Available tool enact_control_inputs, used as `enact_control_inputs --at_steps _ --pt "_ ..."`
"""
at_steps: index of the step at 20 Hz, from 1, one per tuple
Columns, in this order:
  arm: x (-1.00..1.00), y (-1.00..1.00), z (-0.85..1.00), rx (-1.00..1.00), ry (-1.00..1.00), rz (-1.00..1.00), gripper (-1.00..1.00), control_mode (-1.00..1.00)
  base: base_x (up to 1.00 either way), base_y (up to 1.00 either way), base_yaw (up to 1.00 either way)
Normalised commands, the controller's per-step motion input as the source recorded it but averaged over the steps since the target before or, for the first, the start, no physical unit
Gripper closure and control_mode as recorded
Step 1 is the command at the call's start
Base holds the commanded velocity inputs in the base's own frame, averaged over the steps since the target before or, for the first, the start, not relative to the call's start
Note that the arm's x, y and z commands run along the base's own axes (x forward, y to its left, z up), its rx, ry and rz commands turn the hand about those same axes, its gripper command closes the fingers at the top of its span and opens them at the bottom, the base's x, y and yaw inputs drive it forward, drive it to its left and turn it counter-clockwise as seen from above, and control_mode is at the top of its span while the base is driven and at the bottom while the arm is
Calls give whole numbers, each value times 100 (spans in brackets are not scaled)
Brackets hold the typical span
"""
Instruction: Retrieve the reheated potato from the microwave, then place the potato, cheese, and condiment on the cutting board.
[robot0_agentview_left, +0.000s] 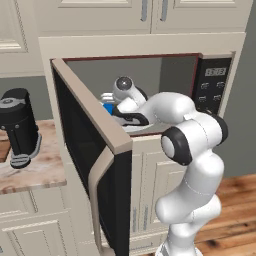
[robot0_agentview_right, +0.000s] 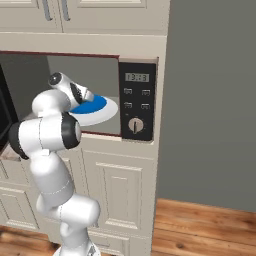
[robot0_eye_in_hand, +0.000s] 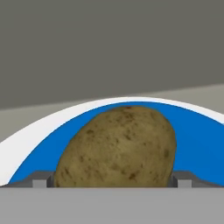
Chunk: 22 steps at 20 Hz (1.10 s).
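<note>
The potato (robot0_eye_in_hand: 118, 146), olive-brown and speckled, lies on a blue plate with a white rim (robot0_eye_in_hand: 192, 140) inside the microwave (robot0_agentview_left: 212, 85). My gripper (robot0_eye_in_hand: 111, 181) is open and reaches into the oven, one fingertip (robot0_eye_in_hand: 40, 180) on each side of the potato's near end. From the right, my hand (robot0_agentview_right: 82, 95) hangs over the plate (robot0_agentview_right: 100, 107) beside the control panel (robot0_agentview_right: 137, 100). The microwave door (robot0_agentview_left: 95, 150) stands swung wide to the left. A brown sliver at the counter's far left looks like the cutting board (robot0_agentview_left: 3, 150). Cheese and condiment are out of view.
A black coffee machine (robot0_agentview_left: 17, 125) stands on the stone counter (robot0_agentview_left: 40, 172) left of the open door. Beige cabinets (robot0_agentview_right: 120, 185) run below the oven and above it. A wooden floor (robot0_agentview_right: 210, 230) lies to the right, beneath a grey wall.
</note>
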Motion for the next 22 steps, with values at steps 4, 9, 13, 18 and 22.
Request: enact_control_inputs --at_steps 4,9,13,18,22 --pt "-58 -1 3 0 -7 -3 100 -100 0 0 0" --pt "-93 -17 34 0 -14 -5 100 -100 0 0 0" --pt "-97 -21 62 1 -11 -1 100 -100 0 0 0" --pt "-100 -37 88 4 -6 0 100 -100 0 0 0" --pt "-100 -28 71 2 0 0 100 -100 0 0 0"
